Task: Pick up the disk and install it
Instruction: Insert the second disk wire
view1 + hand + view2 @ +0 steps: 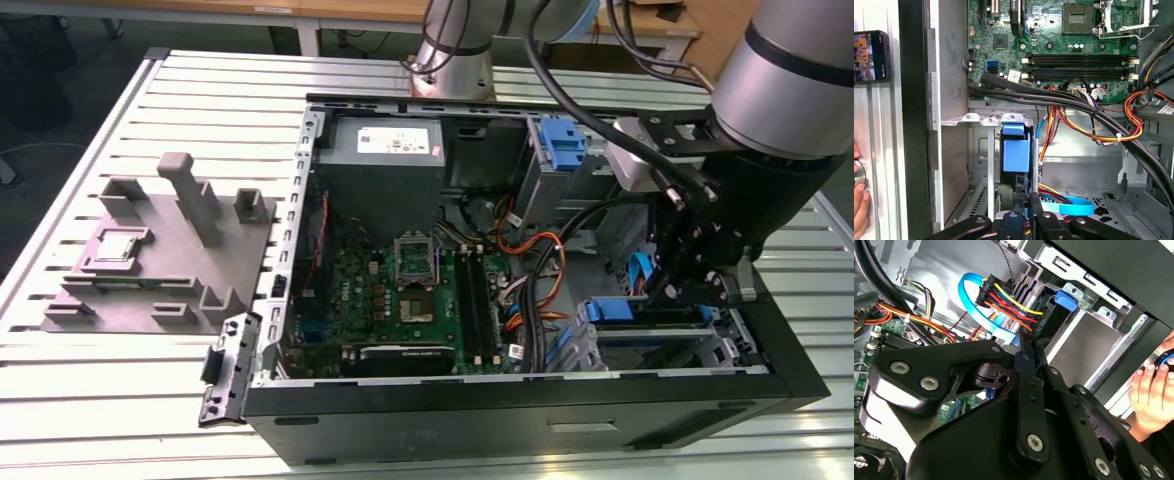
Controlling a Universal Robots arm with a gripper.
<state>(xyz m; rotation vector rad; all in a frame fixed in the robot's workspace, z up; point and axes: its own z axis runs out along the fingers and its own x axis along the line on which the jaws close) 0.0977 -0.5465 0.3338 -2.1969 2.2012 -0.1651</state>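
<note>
The disk (1016, 155) sits in the computer case (534, 400) on a slatted table (120, 390)

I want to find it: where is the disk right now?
The disk sits in the drive cage at the computer case's front corner, on the exterior view's right, right under the gripper, beside the orange cables.

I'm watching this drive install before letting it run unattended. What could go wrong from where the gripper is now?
1. Loose cables run right beside the drive bay; the gripper or the disk might snag them.
2. The disk stands on edge in a narrow slot, so a slight tilt could jam its blue rail against the bay wall.
3. A person's hand rests by the case's edge, near the arm's working space; contact is possible.
</note>
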